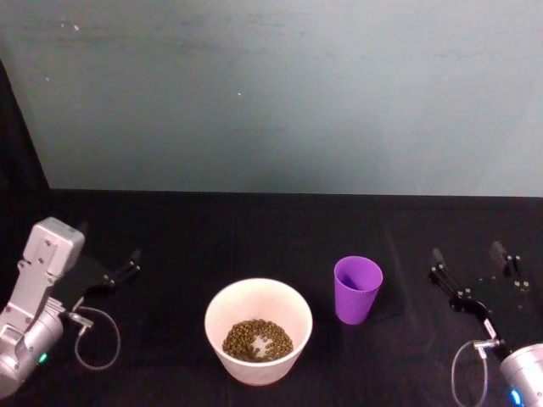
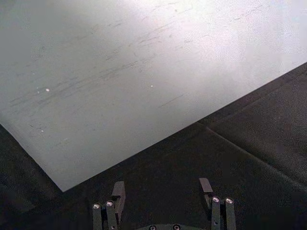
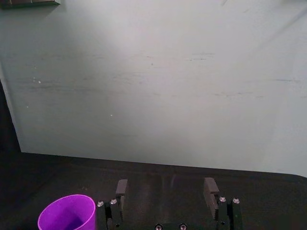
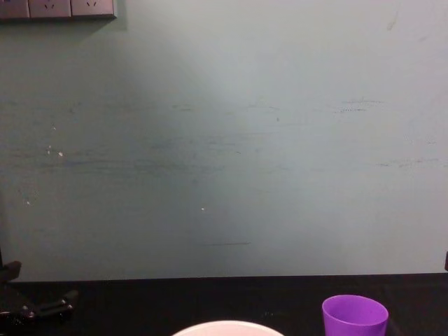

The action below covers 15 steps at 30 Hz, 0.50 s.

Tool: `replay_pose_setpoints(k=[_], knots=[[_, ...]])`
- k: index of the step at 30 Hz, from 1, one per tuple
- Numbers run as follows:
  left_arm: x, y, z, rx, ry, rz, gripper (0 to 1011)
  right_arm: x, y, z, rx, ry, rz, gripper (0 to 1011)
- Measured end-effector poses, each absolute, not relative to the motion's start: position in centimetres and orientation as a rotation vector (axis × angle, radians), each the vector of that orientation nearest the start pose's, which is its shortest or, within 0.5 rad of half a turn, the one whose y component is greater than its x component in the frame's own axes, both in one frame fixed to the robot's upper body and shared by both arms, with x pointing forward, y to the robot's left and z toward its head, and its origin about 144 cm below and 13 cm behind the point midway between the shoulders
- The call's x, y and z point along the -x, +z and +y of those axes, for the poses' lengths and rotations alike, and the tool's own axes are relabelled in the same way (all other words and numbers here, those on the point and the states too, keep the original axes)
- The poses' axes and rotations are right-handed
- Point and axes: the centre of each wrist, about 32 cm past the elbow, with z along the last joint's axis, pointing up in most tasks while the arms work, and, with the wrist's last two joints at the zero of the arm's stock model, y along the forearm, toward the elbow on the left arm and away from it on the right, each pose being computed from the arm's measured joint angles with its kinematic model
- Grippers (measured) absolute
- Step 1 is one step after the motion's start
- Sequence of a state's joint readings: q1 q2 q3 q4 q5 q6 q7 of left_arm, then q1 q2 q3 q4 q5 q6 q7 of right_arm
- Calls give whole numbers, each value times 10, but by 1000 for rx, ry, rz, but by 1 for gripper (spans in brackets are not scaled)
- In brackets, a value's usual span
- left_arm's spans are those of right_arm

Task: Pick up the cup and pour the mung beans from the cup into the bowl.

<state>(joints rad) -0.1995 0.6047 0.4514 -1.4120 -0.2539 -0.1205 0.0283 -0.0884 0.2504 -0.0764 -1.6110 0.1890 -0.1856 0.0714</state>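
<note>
Head view: left arm at 8 o'clock, grey wrist housing angled toward 2 o'clock, left claw [image 1: 119,273] with fingers spread apart, holding nothing. Right arm at 4 o'clock, forearm pointing toward 11 o'clock, right claw [image 1: 471,270] likewise spread wide and empty. Both claws sit low, well apart from each other.

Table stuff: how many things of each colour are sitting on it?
Purple: 1, the cup
White: 1, the bowl, with mung beans inside
Total: 2 things on the black table
</note>
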Motion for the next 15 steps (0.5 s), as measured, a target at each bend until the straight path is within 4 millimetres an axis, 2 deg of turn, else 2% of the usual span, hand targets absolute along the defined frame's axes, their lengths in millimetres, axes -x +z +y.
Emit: replay_pose_setpoints(k=[15], knots=[[-489, 1140, 310, -304, 1248, -285, 1003, -432, 1132, -274, -51, -1408, -131, 1003]])
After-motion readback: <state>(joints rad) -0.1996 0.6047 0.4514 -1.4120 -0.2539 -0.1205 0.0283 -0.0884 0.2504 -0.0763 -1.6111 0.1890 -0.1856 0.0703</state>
